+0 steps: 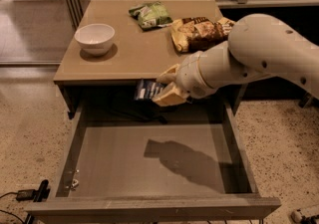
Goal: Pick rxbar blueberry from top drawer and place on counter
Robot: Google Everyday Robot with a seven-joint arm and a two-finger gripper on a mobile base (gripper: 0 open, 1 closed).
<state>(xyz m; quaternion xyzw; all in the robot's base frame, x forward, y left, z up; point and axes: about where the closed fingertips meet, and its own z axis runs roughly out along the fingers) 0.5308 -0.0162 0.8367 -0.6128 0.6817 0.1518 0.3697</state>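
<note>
The rxbar blueberry (pixel 147 90) is a small dark-blue wrapper with pale lettering, held in my gripper (pixel 167 87). The gripper is shut on it, with one tan finger above and one below the bar. It hangs in the air above the back of the open top drawer (pixel 154 161), right in front of the front edge of the counter (pixel 134 51). The white arm comes in from the right. The arm's shadow lies on the drawer's flat bottom.
On the counter stand a white bowl (pixel 94 39) at the left, a green chip bag (pixel 149 15) at the back and a yellow-brown snack bag (pixel 199 33) at the right. A cable and plug (pixel 32 194) lie on the speckled floor at the lower left.
</note>
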